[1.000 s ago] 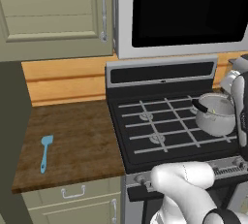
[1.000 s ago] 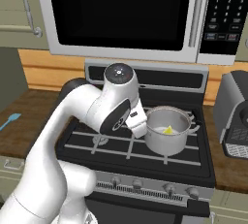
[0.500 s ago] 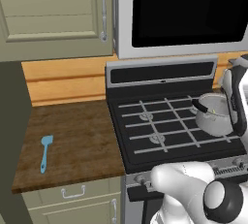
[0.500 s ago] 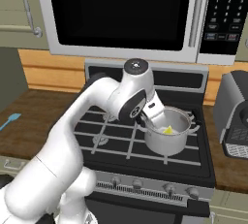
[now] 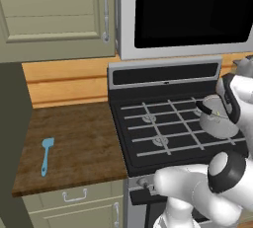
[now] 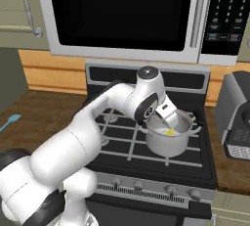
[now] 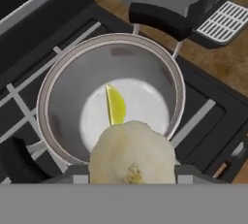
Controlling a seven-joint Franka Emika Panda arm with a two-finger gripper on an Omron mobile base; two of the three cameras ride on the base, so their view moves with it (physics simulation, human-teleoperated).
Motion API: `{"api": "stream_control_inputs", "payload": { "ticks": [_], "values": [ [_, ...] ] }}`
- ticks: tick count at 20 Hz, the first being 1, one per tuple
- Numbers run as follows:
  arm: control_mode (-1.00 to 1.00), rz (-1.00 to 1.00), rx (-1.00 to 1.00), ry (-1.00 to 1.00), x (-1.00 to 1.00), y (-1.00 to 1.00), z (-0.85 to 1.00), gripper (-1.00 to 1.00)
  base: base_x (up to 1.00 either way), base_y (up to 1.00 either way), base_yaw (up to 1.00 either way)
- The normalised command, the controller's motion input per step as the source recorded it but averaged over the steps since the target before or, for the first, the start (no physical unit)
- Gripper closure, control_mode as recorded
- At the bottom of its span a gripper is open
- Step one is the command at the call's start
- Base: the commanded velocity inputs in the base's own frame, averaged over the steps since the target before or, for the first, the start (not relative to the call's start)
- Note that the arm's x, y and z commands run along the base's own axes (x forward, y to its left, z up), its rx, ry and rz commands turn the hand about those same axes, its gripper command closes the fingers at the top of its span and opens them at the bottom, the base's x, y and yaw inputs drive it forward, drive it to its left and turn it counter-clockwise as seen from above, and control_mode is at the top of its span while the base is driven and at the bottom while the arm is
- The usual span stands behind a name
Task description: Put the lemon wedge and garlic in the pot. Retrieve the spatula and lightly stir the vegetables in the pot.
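The garlic (image 7: 131,152), a pale beige bulb, sits between my fingers with my gripper (image 7: 131,172) shut on it, held just above the near rim of the pot (image 7: 58,87). The yellow lemon wedge (image 7: 115,104) lies on the pot's pale bottom. In the right base view my gripper (image 6: 171,118) hangs over the steel pot (image 6: 168,144) on the stove's right front burner, with the lemon wedge (image 6: 169,132) inside. The pot (image 5: 217,123) is partly hidden by my arm in the left base view. The light-blue spatula (image 5: 45,156) lies on the wooden counter far to the left.
A grey coffee machine (image 6: 237,117) stands right of the stove, close to the pot. The microwave (image 6: 127,14) hangs above the burners. The black stove grates (image 5: 158,128) spread left of the pot. The spatula's blade (image 6: 10,121) shows at the left edge.
My arm has swung right and the hand has come down over the pot with the garlic in it. The pot, lemon wedge and spatula have stayed where they were.
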Motion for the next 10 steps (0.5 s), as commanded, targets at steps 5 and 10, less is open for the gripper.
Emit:
{"api": "stream_control_inputs", "payload": {
  "ticks": [5, 10],
  "values": [
    [-1.0, 0.08, -0.01, 0.07, 0.3, -0.29, -0.41, 1.0, 0.0, 0.0, 0.0],
    [-1.0, 0.09, 0.0, 0.09, 0.31, -0.13, -0.51, 1.0, 0.0, 0.0, 0.0]
  ]
}}
